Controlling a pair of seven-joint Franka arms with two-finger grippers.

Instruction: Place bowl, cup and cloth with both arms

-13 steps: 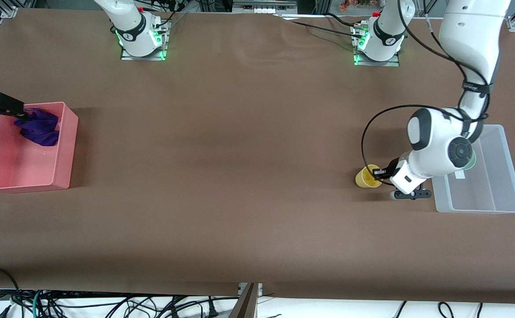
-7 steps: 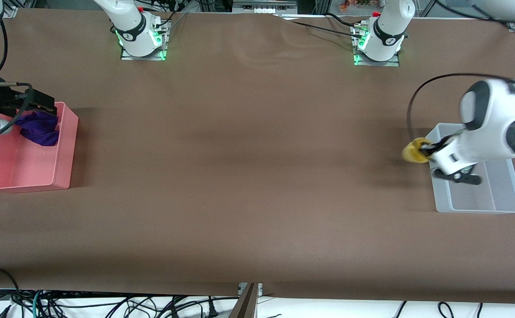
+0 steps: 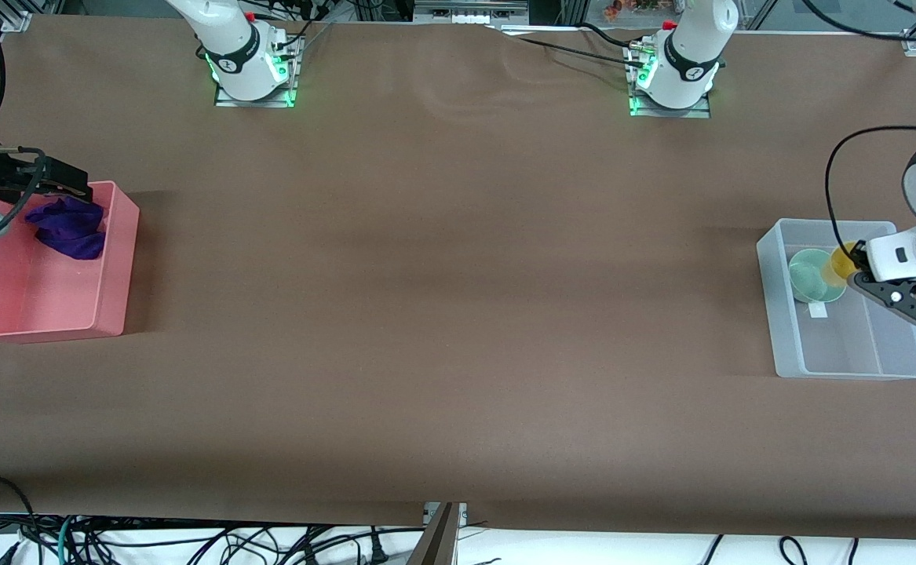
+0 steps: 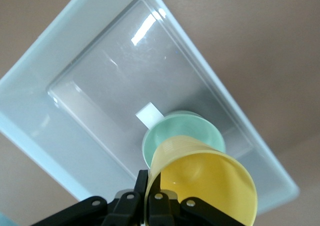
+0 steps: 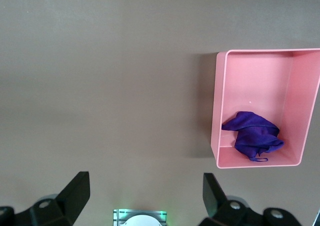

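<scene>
Two bins on the brown bench (image 3: 442, 314) — a clear bin (image 3: 787, 361) at the left arm's end, a pink bin (image 3: 116, 259) at the right arm's end; well apart.

Left gripper (image 3: 858, 265) in the air over the clear bin, clamped on the cup (image 3: 842, 263); the left wrist view shows its fingers (image 4: 150, 198) pinching the cup's wall at the rim, the cup (image 4: 205, 183) tilted with its mouth toward the camera; cup clear of the bin floor.

Bowl (image 3: 815, 275) sits in the clear bin, in the part farther from the front camera; in the left wrist view the bowl (image 4: 175, 131) lies directly under the cup, partly hidden by it; a small white label (image 4: 149, 114) on the bin floor just beside the bowl.

Right gripper (image 3: 61, 184) in the air over the pink bin's edge farther from the front camera; jaws spread wide, nothing between them — the right wrist view shows both fingertips (image 5: 75, 188) far apart over bare bench.

Cloth (image 3: 69, 227) lies crumpled in the pink bin, in the corner farther from the front camera; in the right wrist view the cloth (image 5: 252, 136) rests against the bin wall; not touched by the gripper.
</scene>
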